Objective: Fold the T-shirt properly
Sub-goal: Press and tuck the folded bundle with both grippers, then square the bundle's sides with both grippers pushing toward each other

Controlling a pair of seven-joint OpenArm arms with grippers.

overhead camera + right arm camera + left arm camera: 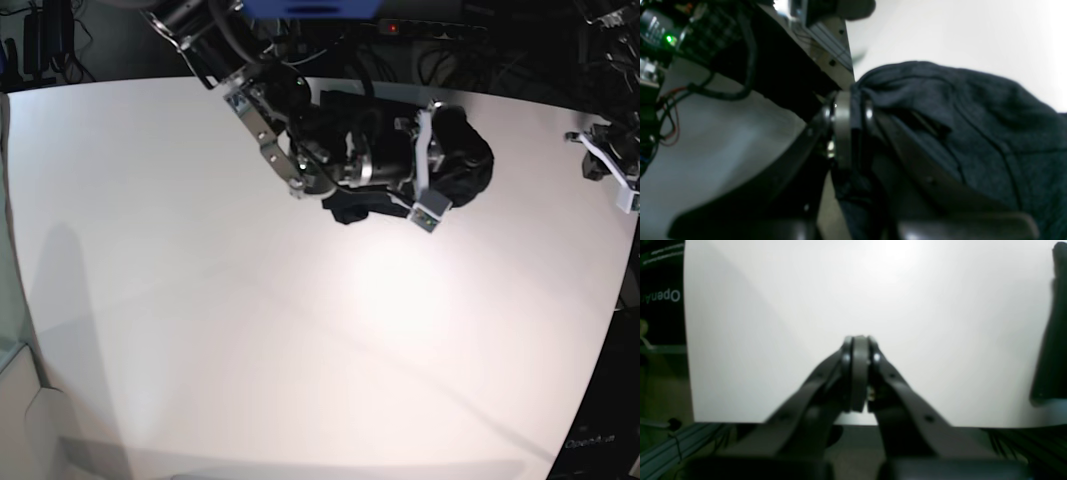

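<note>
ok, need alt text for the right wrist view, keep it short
The right gripper, seen close up from the wrist, is barely open around a bunched fold of the dark T-shirt, which fills the right half of the frame. The white table lies at the upper right, with cables and a green indicator light at upper left.

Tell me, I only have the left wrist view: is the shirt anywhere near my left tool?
Observer: No. The shirt lies bunched at the table's far edge, apart from the left tool.
Operator: Is the right tool on it?
Observer: Yes, the right tool is barely open around a fold of the shirt.
Operator: Is the shirt spread flat?
Observer: No, it is a crumpled heap around the right arm's wrist.
</note>
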